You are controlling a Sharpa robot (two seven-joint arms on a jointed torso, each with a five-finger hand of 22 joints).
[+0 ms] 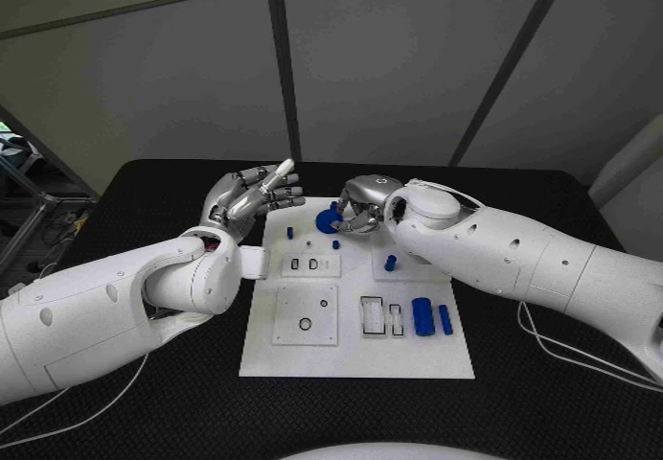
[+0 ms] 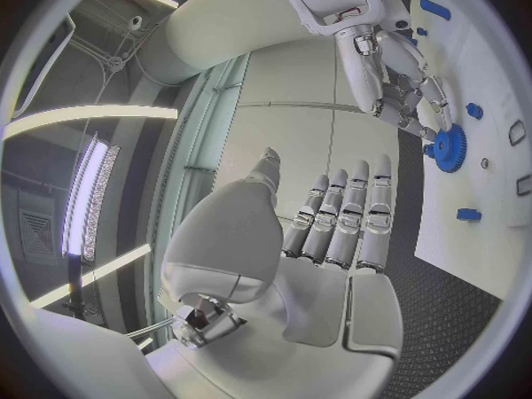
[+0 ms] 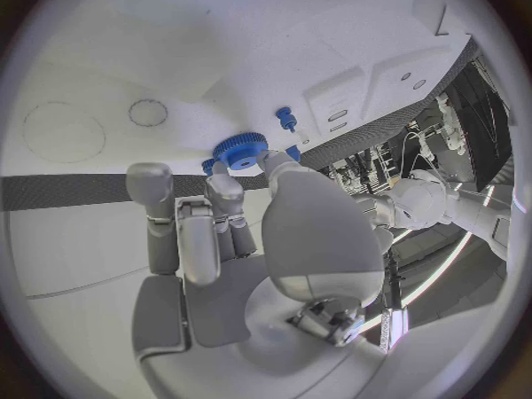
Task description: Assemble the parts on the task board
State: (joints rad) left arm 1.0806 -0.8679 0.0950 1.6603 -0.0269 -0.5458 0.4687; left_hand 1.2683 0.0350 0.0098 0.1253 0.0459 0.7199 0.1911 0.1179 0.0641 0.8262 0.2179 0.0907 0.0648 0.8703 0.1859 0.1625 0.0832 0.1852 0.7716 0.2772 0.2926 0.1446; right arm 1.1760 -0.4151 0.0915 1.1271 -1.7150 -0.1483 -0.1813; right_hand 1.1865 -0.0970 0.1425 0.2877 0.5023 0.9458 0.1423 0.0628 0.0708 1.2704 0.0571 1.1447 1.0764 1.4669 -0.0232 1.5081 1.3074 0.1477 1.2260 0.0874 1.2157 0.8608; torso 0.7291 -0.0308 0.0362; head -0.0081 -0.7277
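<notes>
Blue gear (image 1: 326, 222) pinched in right robot hand (image 1: 362, 206), over task board (image 1: 356, 355)

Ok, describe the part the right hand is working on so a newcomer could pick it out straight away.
Start at the white task board in the middle of the black table and go to its far edge, where the right hand reaches down. At its fingertips sits the blue gear. It is the one round, toothed piece; the other blue parts nearby are small pegs and plain cylinders.
</notes>
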